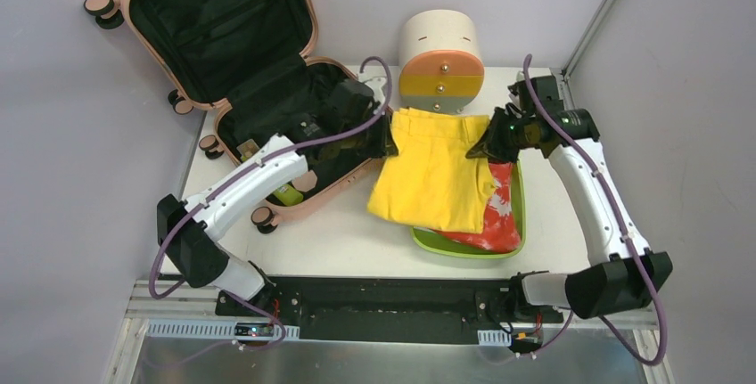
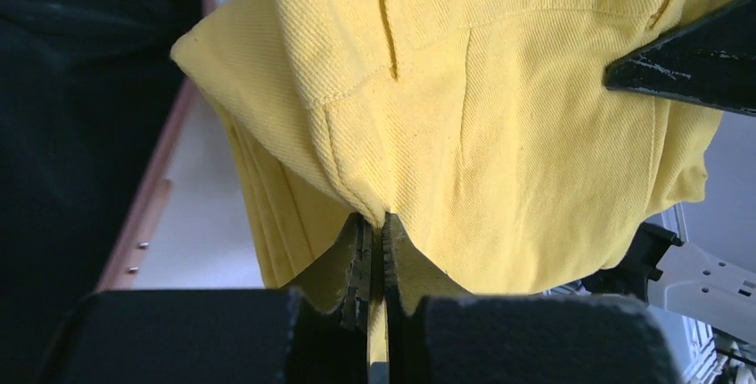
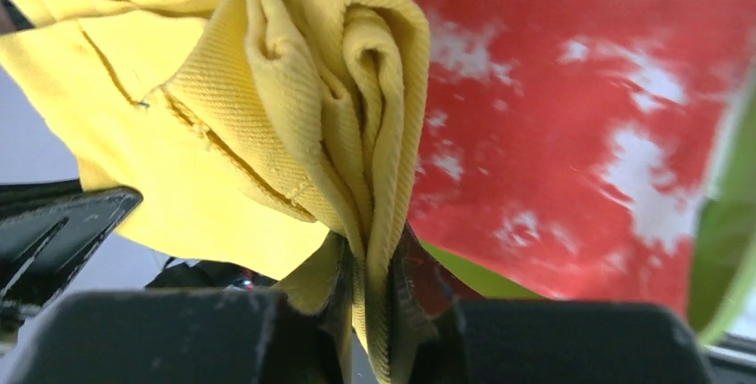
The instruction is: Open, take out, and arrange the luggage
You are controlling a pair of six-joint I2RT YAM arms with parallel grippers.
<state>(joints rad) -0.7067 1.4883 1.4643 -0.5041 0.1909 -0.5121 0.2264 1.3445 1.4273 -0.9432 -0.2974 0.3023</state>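
Closest to the lens, the left gripper (image 2: pixel 374 228) is clenched on the edge of a yellow garment (image 2: pixel 499 134), its jaws pressed together on a thin fold. The right gripper (image 3: pixel 374 255) grasps a thicker bunch of the same garment, beside a red-and-white cloth (image 3: pixel 579 117). In the top view both arms bend inward to the middle of the frame. The left forearm crosses the luggage (image 1: pixel 214 19), which lies open at the upper left on the table (image 1: pixel 330 241). The garment covers part of a green tray (image 1: pixel 517 215).

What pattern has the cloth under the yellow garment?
Cloth: red with white blotches, clearest in the right wrist view.
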